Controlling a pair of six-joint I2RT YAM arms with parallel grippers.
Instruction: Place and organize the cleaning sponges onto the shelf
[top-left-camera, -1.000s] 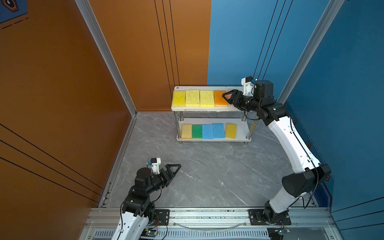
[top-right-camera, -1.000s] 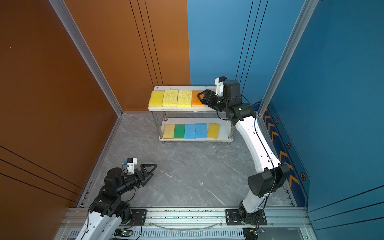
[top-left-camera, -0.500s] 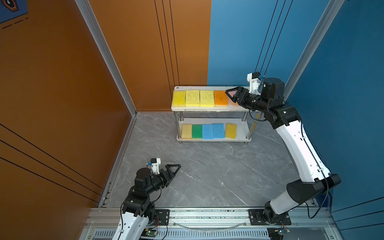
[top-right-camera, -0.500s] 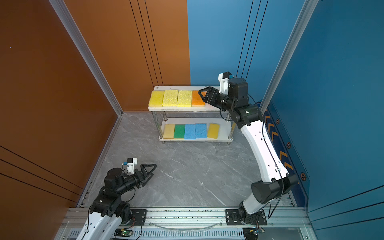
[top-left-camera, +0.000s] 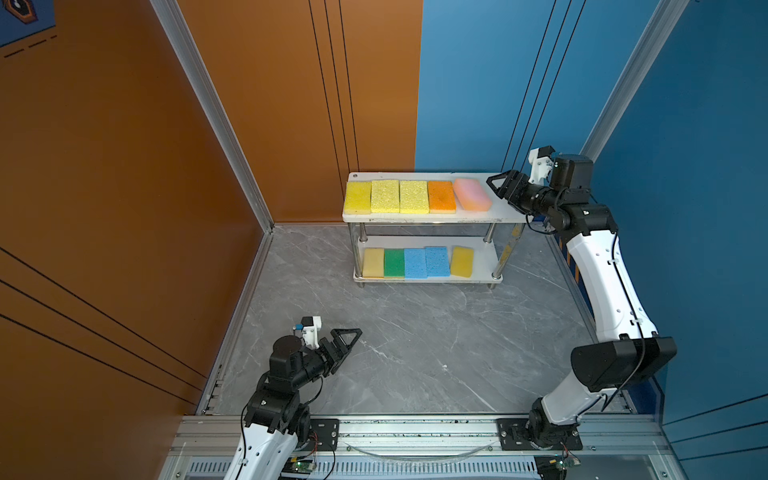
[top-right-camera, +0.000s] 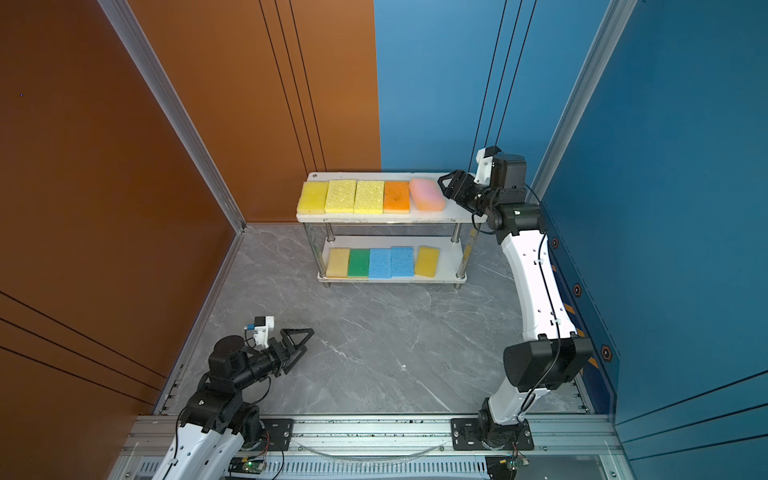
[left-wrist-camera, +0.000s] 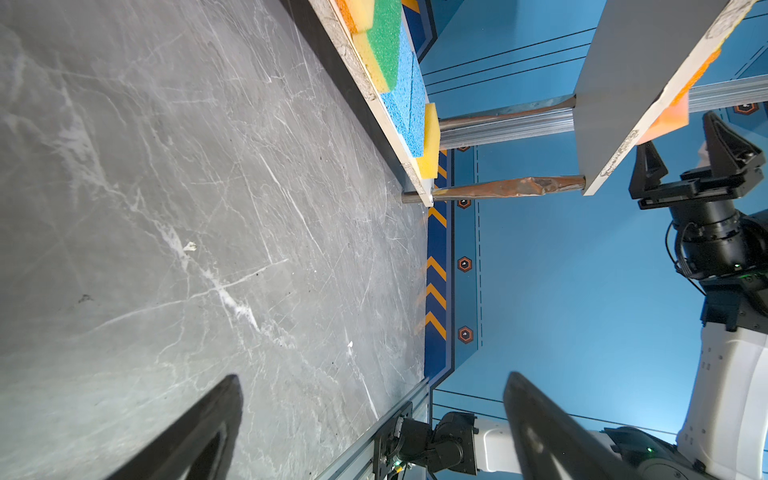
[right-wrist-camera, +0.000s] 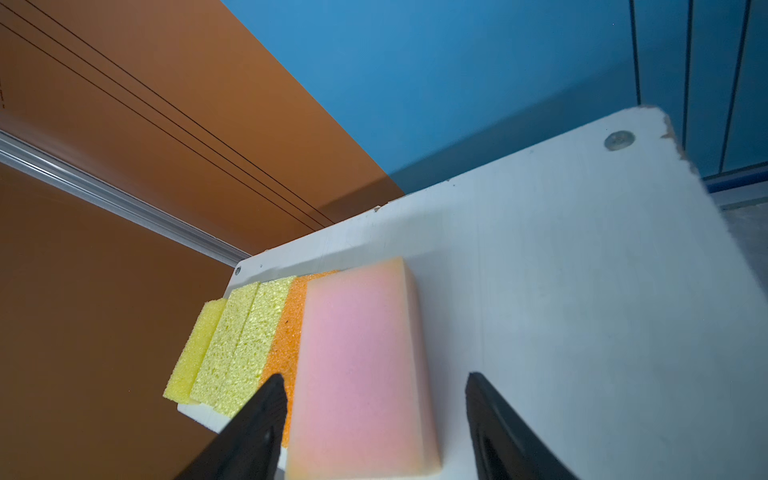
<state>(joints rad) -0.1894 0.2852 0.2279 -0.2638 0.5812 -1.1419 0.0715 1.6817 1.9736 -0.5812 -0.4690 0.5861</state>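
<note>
Floor of the cell: a grey marbled tabletop (top-left-camera: 415, 353) with pale veins and scuff marks. Orange wall panels (top-left-camera: 124, 166) close the left side and part of the back. Blue wall panels (top-left-camera: 685, 124) close the rest of the back and the right side. A metal rail (top-left-camera: 415, 432) runs along the front edge and carries both arm bases.

The shelf (top-left-camera: 500, 214) stands at the back of the tabletop, below the seam of the two wall colours.
- Top board, left to right: yellow sponge (top-left-camera: 358, 197), two coarse yellow sponges (top-left-camera: 385, 196) and orange sponge (top-left-camera: 441, 197), side by side in a row. The pink sponge (top-left-camera: 472, 194) comes last, flat but skewed.
- Lower board: pale yellow sponge (top-left-camera: 373, 262), green sponge (top-left-camera: 394, 262) and two blue sponges (top-left-camera: 415, 263) packed together. A deep yellow sponge (top-left-camera: 461, 262) sits just beside them, angled.

The right pincer (top-left-camera: 494, 189) hangs at the right end of the top board. Its jaws are apart and grip nothing, with the pink sponge just ahead of its tips.

The left pincer (top-left-camera: 351, 343) sits low over the front left of the tabletop, spread wide and empty.
</note>
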